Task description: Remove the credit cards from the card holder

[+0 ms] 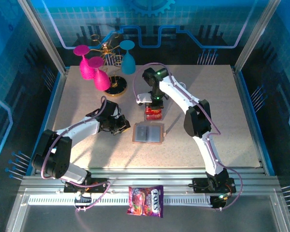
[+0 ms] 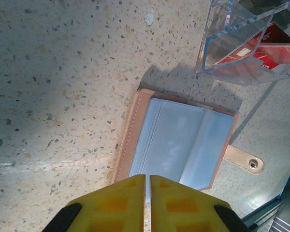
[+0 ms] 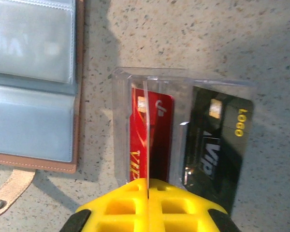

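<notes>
- Tan-brown, leather-look card holder (image 1: pixel 148 132) is lying spread open and flat on the desk (image 1: pixel 217 101). The grey-blue clear pockets face up and the snap tab (image 2: pixel 244 162) sticks out to one side.
- The credit cards (image 1: pixel 153 114) are in a clear plastic case just past the holder's far edge. There's a red card (image 3: pixel 157 145) and a black card (image 3: pixel 222 145) with gold print, side by side. Can't tell if they're touching or slightly overlapped.
- Right end effector (image 3: pixel 148 186) is pinched shut right over those two, with clear plastic at its tip. It's holding the case, not pressing on a card.
- Left end effector (image 2: pixel 147 181) is closed up too with nothing in it, sitting right beside one edge of the holder.
- Handling guess: the cards look light, stiff and slick, and they stand up in the case, so there's a top edge to pinch from above. I'd grab one by that edge, then lift it out.
- The holder looks soft and light, so it'd probably skid if something tugged on it. Pinning the brown border makes sense.
- The pockets look empty-ish, but they're cloudy, so I wouldn't swear to it.
</notes>
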